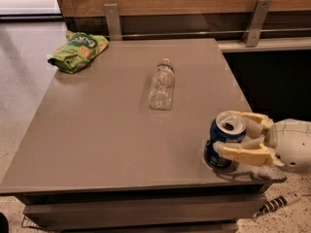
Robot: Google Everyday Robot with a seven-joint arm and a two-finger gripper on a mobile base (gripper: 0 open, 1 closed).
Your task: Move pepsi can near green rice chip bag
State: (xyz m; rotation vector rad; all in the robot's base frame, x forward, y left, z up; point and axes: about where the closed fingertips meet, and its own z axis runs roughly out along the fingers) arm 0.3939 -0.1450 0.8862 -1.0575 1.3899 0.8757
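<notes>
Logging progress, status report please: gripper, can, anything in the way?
Gripper at table's near right corner, jaws shut on can. Can upright, far from bag. Bottle lies between.

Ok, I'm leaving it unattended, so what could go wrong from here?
The gripper, at the front right corner of the table, has its jaws around the can close to the edge; a slip could send it off. The bottle lies roughly on the straight line to the chip bag, so a low carry may knock it.
</notes>
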